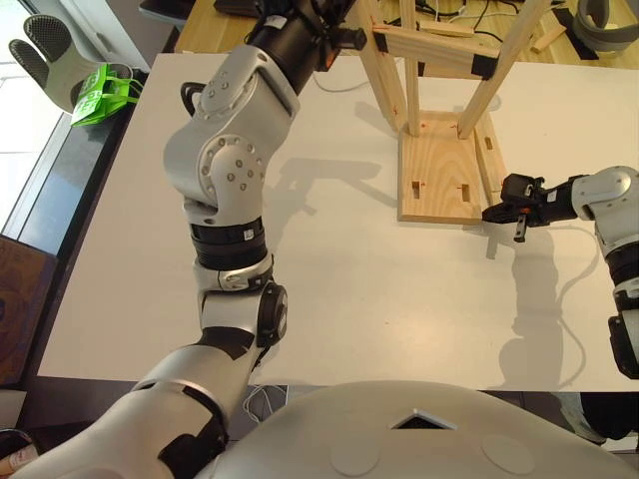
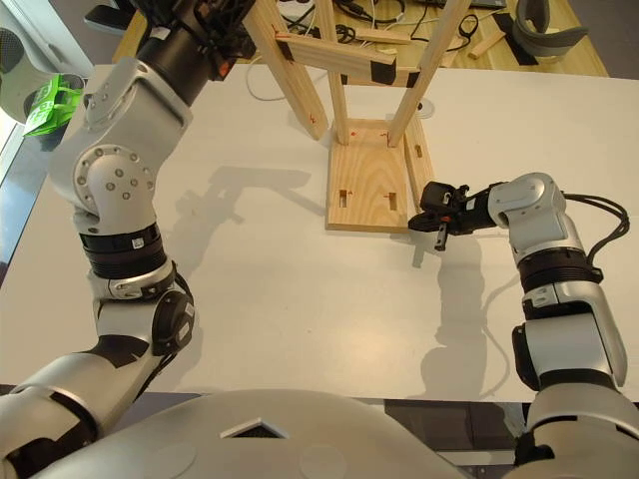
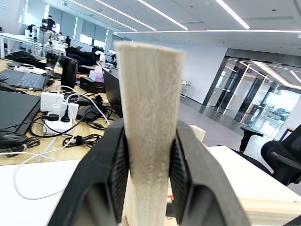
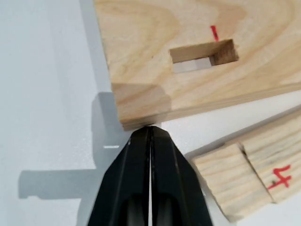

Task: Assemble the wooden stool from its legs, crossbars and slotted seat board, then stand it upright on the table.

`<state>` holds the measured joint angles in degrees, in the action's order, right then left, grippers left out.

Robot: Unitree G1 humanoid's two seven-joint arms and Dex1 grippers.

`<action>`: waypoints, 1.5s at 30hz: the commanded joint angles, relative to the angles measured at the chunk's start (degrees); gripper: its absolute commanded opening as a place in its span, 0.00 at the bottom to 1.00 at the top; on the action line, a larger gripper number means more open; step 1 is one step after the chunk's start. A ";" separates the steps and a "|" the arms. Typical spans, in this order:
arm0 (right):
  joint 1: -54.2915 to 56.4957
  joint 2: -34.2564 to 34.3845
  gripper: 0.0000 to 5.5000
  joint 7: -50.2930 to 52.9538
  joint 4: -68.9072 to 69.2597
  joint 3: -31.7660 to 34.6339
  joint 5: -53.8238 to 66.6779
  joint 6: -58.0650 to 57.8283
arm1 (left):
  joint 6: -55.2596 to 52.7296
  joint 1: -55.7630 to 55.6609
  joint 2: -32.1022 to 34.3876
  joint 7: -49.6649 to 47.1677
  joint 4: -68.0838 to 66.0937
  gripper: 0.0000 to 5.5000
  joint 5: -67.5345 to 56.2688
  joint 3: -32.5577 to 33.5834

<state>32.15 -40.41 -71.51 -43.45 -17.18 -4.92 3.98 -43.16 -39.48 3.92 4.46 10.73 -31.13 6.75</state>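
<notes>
The leg (image 3: 149, 80) looks stiff and light, clamped near its end by the left gripper (image 3: 149, 131), while the right gripper (image 4: 149, 135), pinched shut and empty, sits at the seat board (image 4: 141, 37) corner.

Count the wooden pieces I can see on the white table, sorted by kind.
Slotted seat board, lying flat: 1
Upright legs: 3
Crossbars on the legs: 2
Loose bar lying beside the board: 1
Total: 7
</notes>
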 commanded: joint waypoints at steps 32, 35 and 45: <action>-4.53 4.65 0.00 16.31 14.84 24.17 16.67 -20.05 | -14.42 5.59 -10.90 -15.74 7.80 0.19 6.83 -5.57; -8.96 4.44 0.00 18.16 20.74 26.16 18.46 -22.98 | -12.00 6.48 -11.15 -15.12 4.97 0.19 8.86 -6.91; -12.93 5.54 0.00 21.86 24.49 26.27 18.95 -23.90 | -9.49 5.80 -14.63 -14.88 1.52 0.19 10.19 -6.22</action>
<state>19.92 -34.77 -50.42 -19.96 9.09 13.78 -19.75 -51.84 -32.93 -8.19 -9.70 13.42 -20.87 -0.22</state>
